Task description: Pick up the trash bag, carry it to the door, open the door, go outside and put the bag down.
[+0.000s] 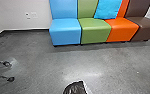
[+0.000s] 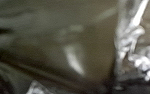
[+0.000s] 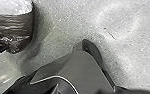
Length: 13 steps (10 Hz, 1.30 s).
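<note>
Here, a dark trash bag [image 1: 75, 89], contents unclear.

No lettering, label, brand, number or sign I can read, on anything before me.
</note>
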### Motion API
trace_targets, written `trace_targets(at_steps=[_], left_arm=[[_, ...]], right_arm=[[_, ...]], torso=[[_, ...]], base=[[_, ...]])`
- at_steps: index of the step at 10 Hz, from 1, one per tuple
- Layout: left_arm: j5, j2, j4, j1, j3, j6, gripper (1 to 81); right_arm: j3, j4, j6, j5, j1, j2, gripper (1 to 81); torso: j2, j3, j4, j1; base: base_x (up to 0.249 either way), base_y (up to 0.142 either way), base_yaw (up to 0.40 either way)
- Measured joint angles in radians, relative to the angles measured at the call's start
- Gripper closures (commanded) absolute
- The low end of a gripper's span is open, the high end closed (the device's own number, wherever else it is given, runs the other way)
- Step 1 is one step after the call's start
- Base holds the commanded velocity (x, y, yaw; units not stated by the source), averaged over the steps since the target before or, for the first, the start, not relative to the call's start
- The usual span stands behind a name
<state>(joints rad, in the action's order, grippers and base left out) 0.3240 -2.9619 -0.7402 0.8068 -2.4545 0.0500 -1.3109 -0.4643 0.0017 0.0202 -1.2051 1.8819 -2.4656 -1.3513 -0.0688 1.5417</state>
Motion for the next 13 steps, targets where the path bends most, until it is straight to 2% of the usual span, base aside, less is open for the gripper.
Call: trace_targets(at_steps=[6,10,11,13], left_arm=[[-0.036,-0.07,0.0,0.035,-0.077,0.0,1.0],[-0.111,-0.104,0.0,0.067,-0.122,-0.018,1.0],[-0.116,-0.099,0.0,0.061,-0.121,-0.018,1.0],[-0.113,-0.087,0.0,0.036,-0.122,-0.018,1.0]], right_arm=[[0.0,0.0,0.0,0.0,0.0,0.009,1.0],[0.0,0.0,0.0,0.0,-0.003,0.009,1.0],[0.0,0.0,0.0,0.003,-0.003,0.008,1.0],[0.0,0.0,0.0,0.007,-0.003,0.008,1.0]], torso=[[0.0,0.0,0.0,0.0],[0.0,0.0,0.0,0.0],[0.0,-0.004,-0.001,0.0],[0.0,-0.043,-0.006,0.0]], base=[[0.0,0.0,0.0],[0.0,0.0,0.0],[0.0,0.0,0.0],[0.0,0.0,0.0]])
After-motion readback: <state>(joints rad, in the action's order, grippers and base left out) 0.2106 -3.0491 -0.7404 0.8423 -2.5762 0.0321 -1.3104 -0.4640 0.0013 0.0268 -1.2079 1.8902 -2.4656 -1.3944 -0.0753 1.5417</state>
